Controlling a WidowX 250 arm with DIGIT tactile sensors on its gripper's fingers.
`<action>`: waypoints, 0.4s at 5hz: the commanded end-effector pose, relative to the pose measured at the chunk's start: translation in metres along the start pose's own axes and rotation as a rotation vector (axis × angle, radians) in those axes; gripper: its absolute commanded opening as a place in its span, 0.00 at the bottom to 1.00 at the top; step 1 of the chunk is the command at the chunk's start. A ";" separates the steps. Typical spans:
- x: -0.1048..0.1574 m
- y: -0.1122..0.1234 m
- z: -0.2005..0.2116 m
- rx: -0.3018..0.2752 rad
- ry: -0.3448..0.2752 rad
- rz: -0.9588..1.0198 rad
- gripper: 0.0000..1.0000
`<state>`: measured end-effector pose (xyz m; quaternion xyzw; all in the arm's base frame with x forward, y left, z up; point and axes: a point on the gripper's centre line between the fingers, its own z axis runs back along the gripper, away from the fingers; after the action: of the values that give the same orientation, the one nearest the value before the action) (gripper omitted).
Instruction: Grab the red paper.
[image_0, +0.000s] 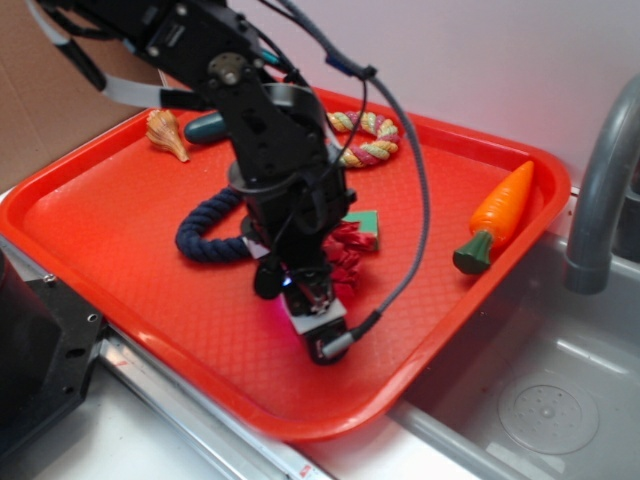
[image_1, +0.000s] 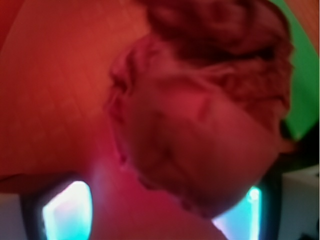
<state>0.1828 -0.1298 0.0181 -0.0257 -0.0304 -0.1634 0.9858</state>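
Note:
The red paper (image_0: 347, 256) is a dark crimson crumpled wad on the orange-red tray (image_0: 120, 200), mostly hidden behind my gripper (image_0: 316, 292), which is lowered right at it. In the wrist view the red paper (image_1: 200, 115) fills most of the frame, very close and blurred. My gripper (image_1: 156, 215) is open; its two fingertips (image_1: 67, 212) stand wide apart at the bottom corners. The wad's lower edge sits between them and overlaps the right one. I cannot tell whether either pad touches it.
A green block (image_0: 366, 224) lies just behind the paper. A dark blue rope ring (image_0: 208, 238) is to its left. A braided rope ring (image_0: 366, 136), a shell-like toy (image_0: 166, 131) and a carrot (image_0: 500, 214) sit farther out. Grey faucet (image_0: 600, 190) and sink (image_0: 545, 405) at right.

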 end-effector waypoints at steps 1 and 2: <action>-0.017 0.007 0.077 0.111 -0.121 0.277 1.00; -0.017 0.011 0.107 0.097 -0.174 0.518 1.00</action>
<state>0.1758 -0.1008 0.1115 0.0149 -0.0962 0.0929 0.9909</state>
